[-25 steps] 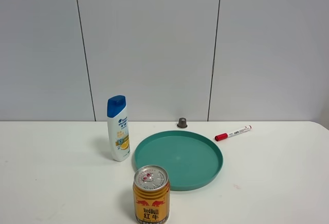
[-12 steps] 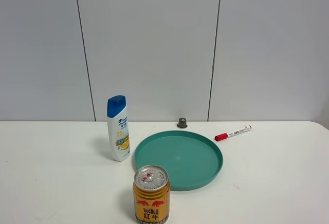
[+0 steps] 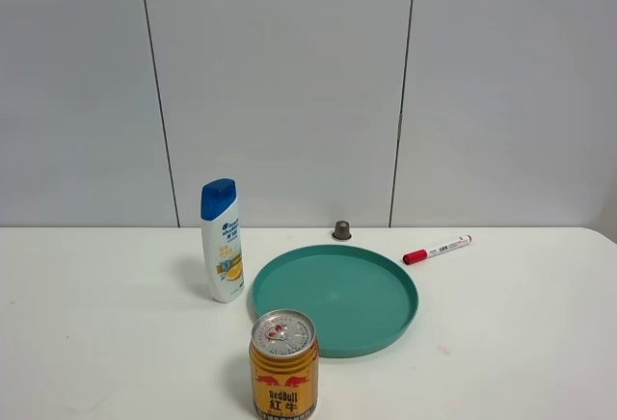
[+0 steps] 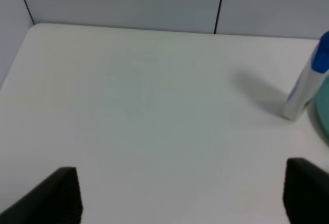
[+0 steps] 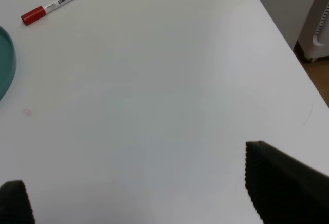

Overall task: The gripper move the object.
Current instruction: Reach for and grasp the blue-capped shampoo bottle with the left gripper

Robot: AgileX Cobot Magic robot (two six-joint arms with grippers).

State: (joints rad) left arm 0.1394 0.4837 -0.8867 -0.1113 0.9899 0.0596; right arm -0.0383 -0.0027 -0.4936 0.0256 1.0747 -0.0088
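Note:
The white shampoo bottle (image 3: 222, 241) with a blue cap and yellow-orange label stands upright on the white table, just left of the teal plate (image 3: 386, 285). It also shows in the left wrist view (image 4: 307, 82), well ahead of my left gripper (image 4: 180, 196), which is open and empty with its black jaws wide apart over bare table. My right gripper (image 5: 139, 193) is also open and empty, over bare table at the right. Neither gripper shows in the exterior high view.
A gold Red Bull can (image 3: 283, 364) stands in front of the plate. A red-capped white marker (image 3: 437, 249) lies behind the plate's right side and shows in the right wrist view (image 5: 57, 1). A small grey cap (image 3: 341, 230) sits by the wall. The table's right edge (image 5: 288, 44) is near.

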